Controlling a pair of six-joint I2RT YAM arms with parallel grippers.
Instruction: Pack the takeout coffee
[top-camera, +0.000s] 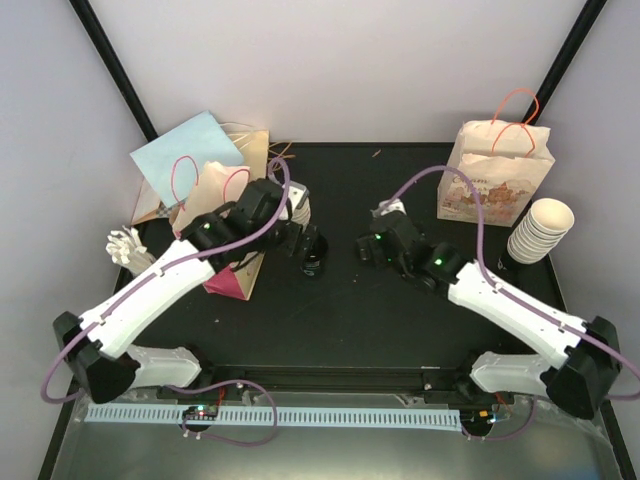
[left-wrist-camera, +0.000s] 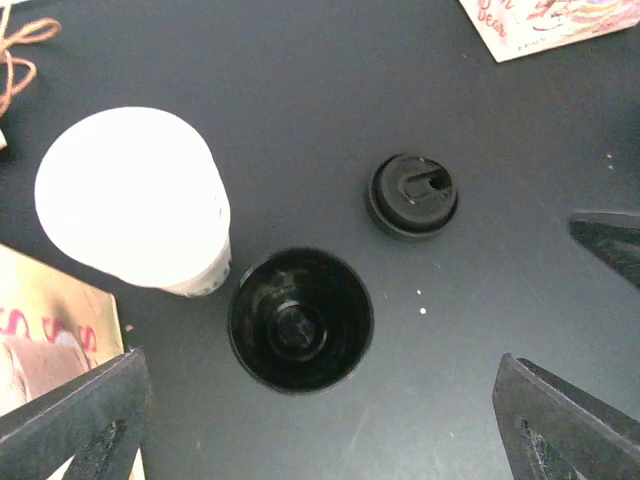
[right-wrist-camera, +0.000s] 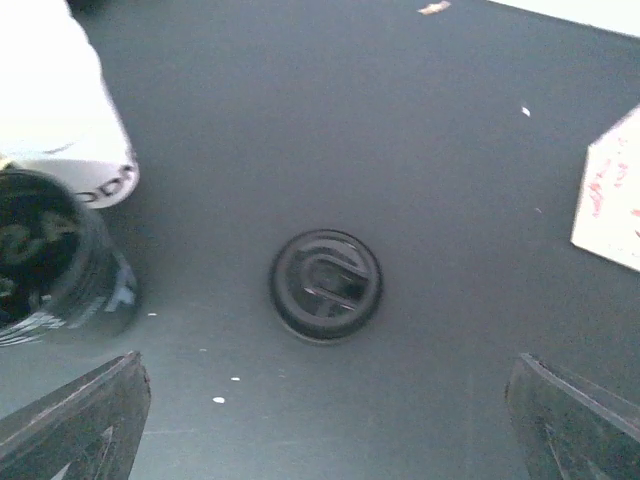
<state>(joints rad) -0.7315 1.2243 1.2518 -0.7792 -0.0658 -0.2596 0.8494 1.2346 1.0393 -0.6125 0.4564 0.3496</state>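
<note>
Two pincers gape wide: the left pincer (left-wrist-camera: 320, 430) above a lidless black cup (left-wrist-camera: 300, 318) beside a white cup (left-wrist-camera: 135, 197), the right pincer (right-wrist-camera: 325, 425) above the black lid (right-wrist-camera: 326, 285)

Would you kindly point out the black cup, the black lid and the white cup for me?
black cup (left-wrist-camera: 300, 320): left wrist view, inside bottom.
black lid (right-wrist-camera: 326, 285): right wrist view, top face.
white cup (left-wrist-camera: 130, 195): left wrist view, white top.
</note>
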